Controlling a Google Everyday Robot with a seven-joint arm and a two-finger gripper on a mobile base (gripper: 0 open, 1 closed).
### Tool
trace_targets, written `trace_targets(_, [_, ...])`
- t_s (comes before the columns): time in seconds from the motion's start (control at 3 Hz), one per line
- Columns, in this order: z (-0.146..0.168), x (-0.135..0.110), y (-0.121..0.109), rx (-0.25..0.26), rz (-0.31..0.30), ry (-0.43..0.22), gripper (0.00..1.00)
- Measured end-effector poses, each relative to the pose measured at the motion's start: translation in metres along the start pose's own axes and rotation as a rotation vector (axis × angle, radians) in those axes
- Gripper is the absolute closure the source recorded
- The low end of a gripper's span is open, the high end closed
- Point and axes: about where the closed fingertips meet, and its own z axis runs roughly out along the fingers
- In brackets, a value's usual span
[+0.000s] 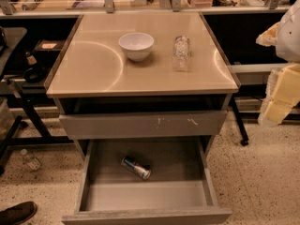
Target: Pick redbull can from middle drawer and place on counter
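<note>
The redbull can (136, 167) lies on its side on the grey floor of the middle drawer (178, 158), left of centre. The drawer is pulled fully open, its plain front panel at the bottom of the view. The beige counter (93, 69) tops the cabinet above it. My gripper (281, 90) shows as cream-yellow parts under a white arm section at the right edge. It is above counter height, well to the right of the cabinet and far from the can. It holds nothing that I can see.
A white bowl (136, 45) and a clear bottle (181, 53) stand on the counter. The shut upper drawer front (143, 124) has white scuff marks. A black table frame (28, 111) stands at left, with a small bottle (30, 159) and a shoe (16, 213) on the floor.
</note>
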Motion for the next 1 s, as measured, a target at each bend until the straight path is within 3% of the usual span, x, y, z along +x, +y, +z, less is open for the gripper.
trace_targets(0.33, [-0.001,-0.001,0.000,0.007,0.002,-0.004,0.00])
trace_targets(1.0, [0.063,-0.003,0.020,-0.006,0.083,0.022,0.00])
